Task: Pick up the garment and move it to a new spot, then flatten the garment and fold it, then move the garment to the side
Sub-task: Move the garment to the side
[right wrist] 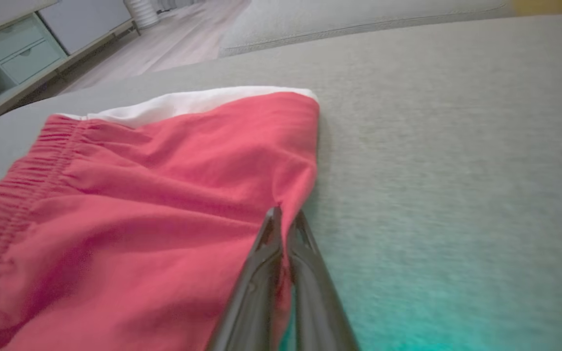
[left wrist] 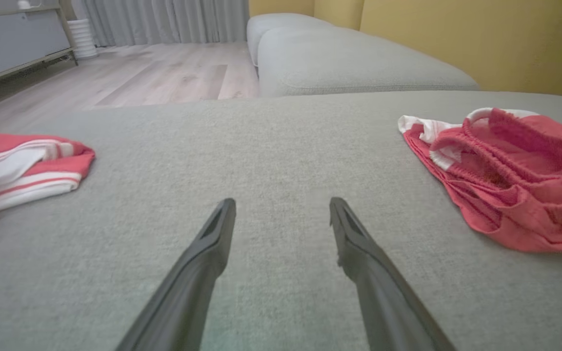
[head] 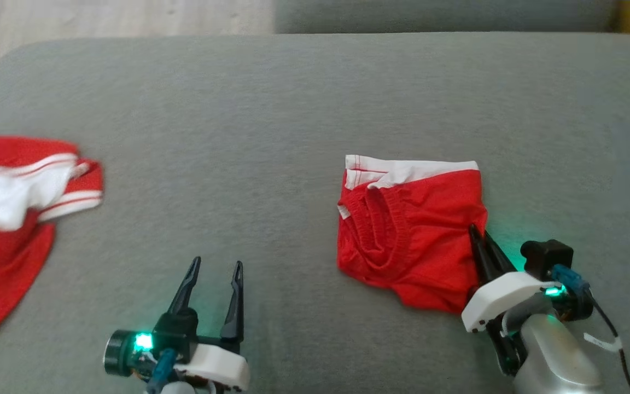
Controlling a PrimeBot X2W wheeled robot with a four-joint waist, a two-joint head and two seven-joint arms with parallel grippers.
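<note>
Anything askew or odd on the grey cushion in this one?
The red shorts lie rumpled, elastic waistband bunched inward, with the right hand pinching their edge. A second red-and-white garment sits crumpled at the left end of the cushion. No damage.

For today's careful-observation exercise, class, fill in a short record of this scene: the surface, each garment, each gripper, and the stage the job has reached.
Surface: grey cushion
Garment in work: red shorts, white band along the far edge, lying rumpled on the robot's right
Other cloth: red and white garment, crumpled at the far left
Left gripper: open, over bare cushion, holding nothing
Right gripper: shut, pinching the right edge of the red shorts
Stage: shorts gripped, not yet lifted
</note>
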